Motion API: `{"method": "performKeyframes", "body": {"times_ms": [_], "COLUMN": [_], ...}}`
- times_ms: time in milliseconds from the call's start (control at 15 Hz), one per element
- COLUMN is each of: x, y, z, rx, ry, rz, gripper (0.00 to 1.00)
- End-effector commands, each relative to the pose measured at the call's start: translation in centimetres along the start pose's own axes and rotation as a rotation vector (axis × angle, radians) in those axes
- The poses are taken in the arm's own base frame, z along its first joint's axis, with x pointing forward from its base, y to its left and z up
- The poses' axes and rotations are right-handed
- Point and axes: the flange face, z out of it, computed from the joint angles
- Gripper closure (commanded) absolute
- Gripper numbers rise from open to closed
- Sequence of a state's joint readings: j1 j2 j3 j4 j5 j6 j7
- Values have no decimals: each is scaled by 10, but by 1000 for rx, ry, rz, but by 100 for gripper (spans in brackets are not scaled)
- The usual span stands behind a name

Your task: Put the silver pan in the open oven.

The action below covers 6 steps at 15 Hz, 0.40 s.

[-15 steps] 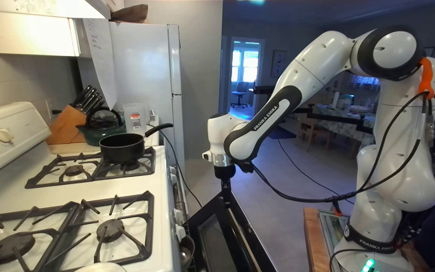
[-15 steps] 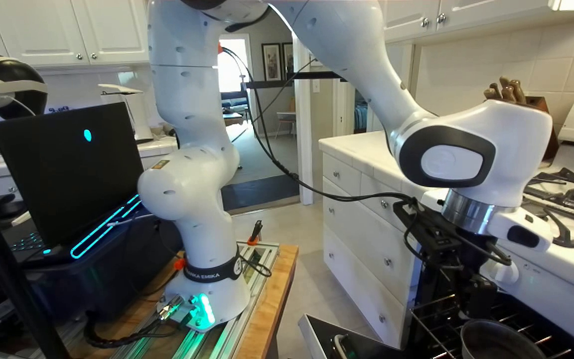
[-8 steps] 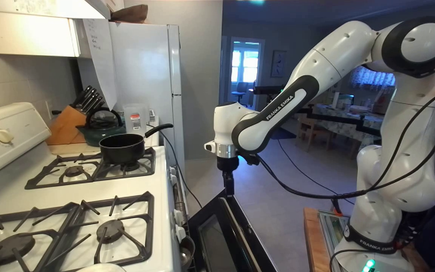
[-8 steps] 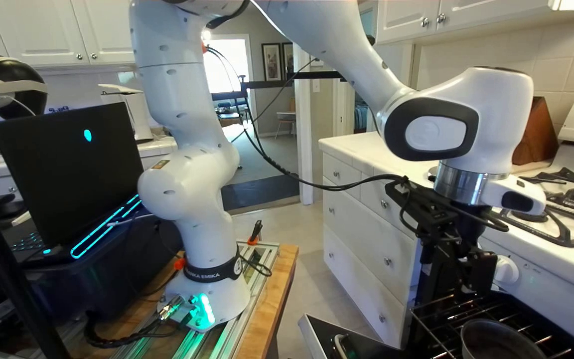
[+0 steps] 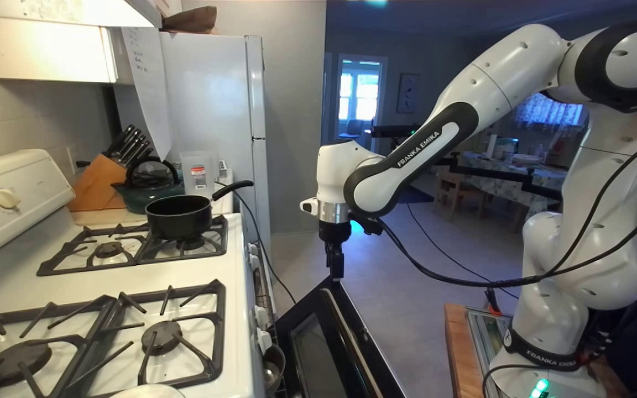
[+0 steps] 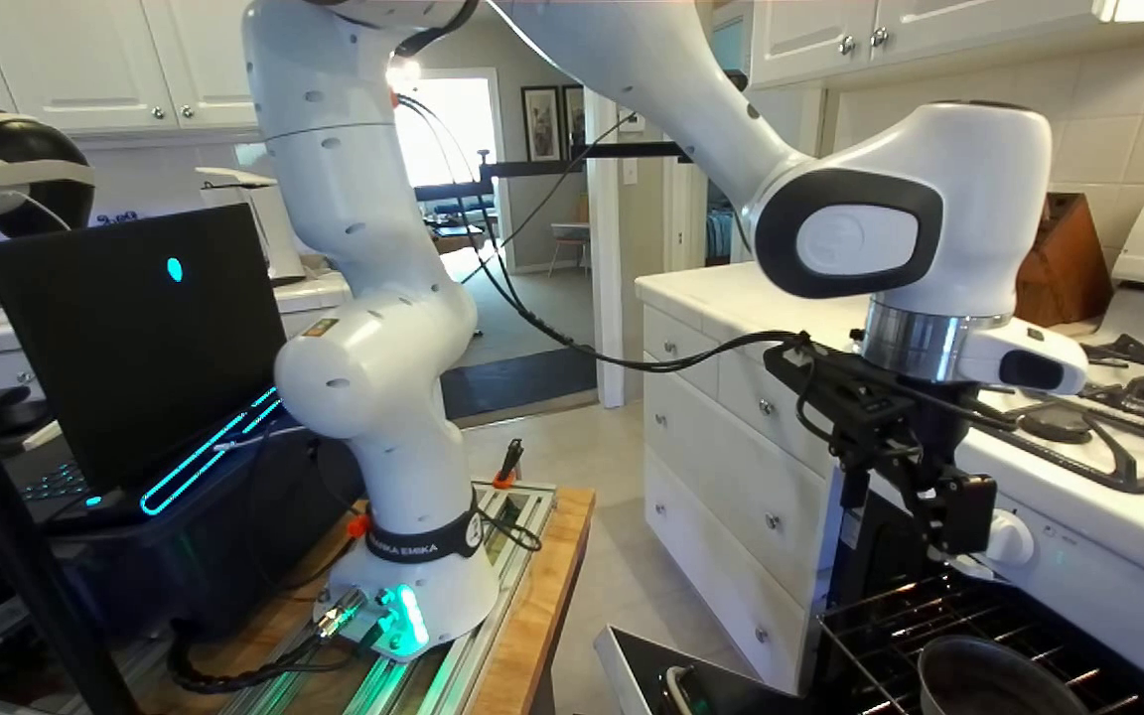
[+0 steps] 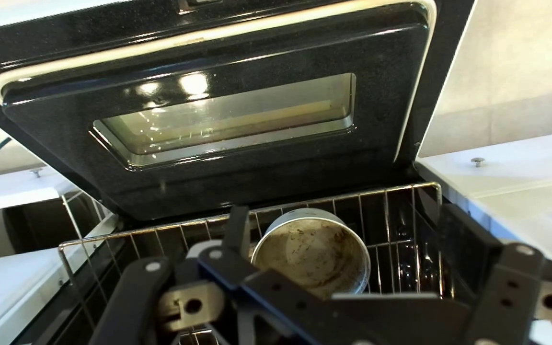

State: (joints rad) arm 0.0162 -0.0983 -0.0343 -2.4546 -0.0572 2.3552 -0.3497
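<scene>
The silver pan (image 7: pixel 314 254) sits on the wire rack of the oven in the wrist view, its tan, stained interior facing up. It also shows in both exterior views (image 6: pixel 994 680), (image 5: pixel 272 369). I cannot make out its handle. The oven stands open; its dark glass-fronted door (image 7: pixel 228 158) is tilted down, also seen in an exterior view (image 5: pixel 321 354). My gripper (image 7: pixel 348 230) is open, its fingers wide apart with nothing held. In both exterior views the gripper (image 6: pixel 949 521), (image 5: pixel 335 268) hangs above the rack and apart from the pan.
The wire rack (image 6: pixel 880 636) extends out of the oven. The white stove top (image 5: pixel 186 282) carries a black pot (image 5: pixel 179 216). White drawers (image 6: pixel 721 477) stand beside the oven. The drawers are closed. A wooden table (image 6: pixel 532 586) bears the arm's base.
My gripper has risen away from the pan and shifted slightly outward from the stove. The pan has stayed in place on the rack. The oven door has not moved.
</scene>
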Motion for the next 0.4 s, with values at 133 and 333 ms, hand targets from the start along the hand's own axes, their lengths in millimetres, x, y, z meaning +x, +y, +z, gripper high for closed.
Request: {"method": "performKeyframes", "body": {"times_ms": [133,333], "x": [-7,-7], "y": [-4,-3], "z": [-8,-9], "rx": [25,27], "ry": [26,27], "rz": [-15,-14], "gripper": [0,0]}}
